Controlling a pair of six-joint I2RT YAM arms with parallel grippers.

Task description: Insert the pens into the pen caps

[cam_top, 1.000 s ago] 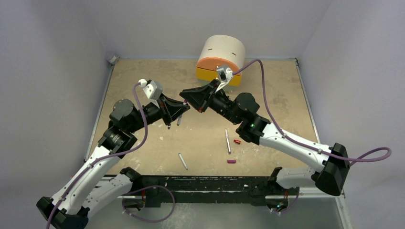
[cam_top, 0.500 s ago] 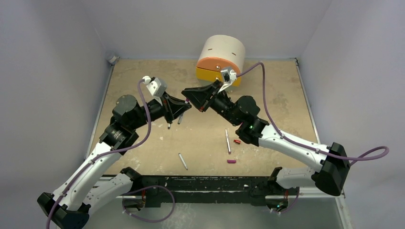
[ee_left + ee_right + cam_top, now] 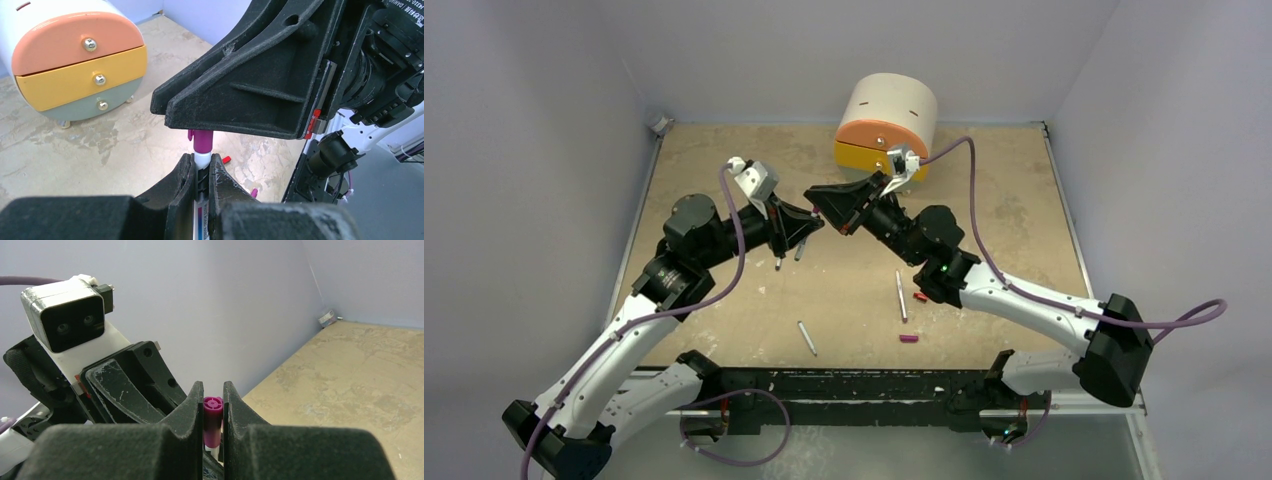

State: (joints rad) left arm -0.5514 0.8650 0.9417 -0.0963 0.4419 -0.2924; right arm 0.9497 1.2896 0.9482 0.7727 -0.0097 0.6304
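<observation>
The left gripper [image 3: 201, 159] is clamped tight on one pen [image 3: 202, 217]. The right gripper [image 3: 213, 390] pinches one magenta cap [image 3: 212, 421] that meets the pen's tip in mid-air. Loose on the table [image 3: 724, 160] are a near pen [image 3: 806, 338], a right-hand pen [image 3: 901, 295], a half-hidden pen [image 3: 800, 250], one red cap [image 3: 920, 297] and one loose magenta cap [image 3: 908, 338]. The drawer chest [image 3: 886, 115] has three drawers, all shut.

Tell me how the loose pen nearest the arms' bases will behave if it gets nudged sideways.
The pen has a thin round barrel lying flat on the table, so it would probably roll. It looks straight and rigid, so likely stiff. Being so slim, it is probably light.
</observation>
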